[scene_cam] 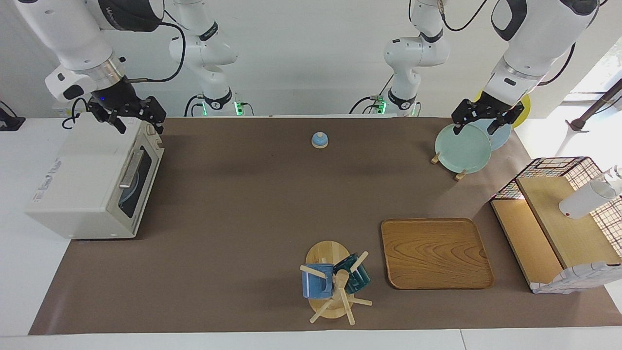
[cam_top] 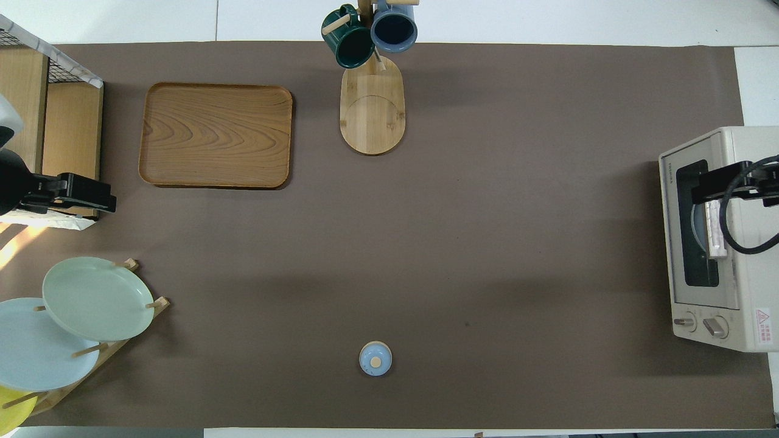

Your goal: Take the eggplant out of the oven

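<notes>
boxy cream-white toaster oven [scene_cam: 92,182] at the right arm's end of the table: glass door shut; a round pale plate shows through the window; eggplant cannot be made out inside. right gripper [scene_cam: 138,124] over the oven's top, fingers wide, holding nothing. left gripper [scene_cam: 478,124] near the wooden plate rack [scene_cam: 447,165], fingers wide, holding nothing. rectangular wooden tray [scene_cam: 435,253]: bare. mug tree [scene_cam: 335,287]: one blue mug, one dark green mug.

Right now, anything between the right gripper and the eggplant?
Yes: the oven door is shut. The eggplant isn't visible; through the glass only something pale blue shows. The right gripper hovers open over the oven's top edge.
</notes>
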{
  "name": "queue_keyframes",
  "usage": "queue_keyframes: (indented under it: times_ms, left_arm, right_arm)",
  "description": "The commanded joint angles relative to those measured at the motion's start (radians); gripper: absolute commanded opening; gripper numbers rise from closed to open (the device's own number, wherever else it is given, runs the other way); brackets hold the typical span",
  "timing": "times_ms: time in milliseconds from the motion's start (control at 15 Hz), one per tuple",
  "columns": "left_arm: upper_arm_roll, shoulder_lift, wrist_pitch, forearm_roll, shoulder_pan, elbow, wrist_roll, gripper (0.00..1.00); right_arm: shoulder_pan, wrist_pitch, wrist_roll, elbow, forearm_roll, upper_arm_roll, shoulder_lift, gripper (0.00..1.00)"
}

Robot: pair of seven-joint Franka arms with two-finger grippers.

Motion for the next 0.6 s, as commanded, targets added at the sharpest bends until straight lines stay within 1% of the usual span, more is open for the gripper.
queue_keyframes:
  times_ms: [0,533]
  left_arm:
    - [-0.006,-0.011,-0.002,0.017,0.01,-0.006,0.013,1.0]
    - [-0.006,-0.011,-0.002,0.017,0.01,-0.006,0.013,1.0]
  right_arm:
    - [-0.006,-0.017,0.017,-0.004,0.009,0.004,-0.015,1.0]
    - [-0.006,-0.019,0.016,-0.014,0.02,0.003,-0.019,1.0]
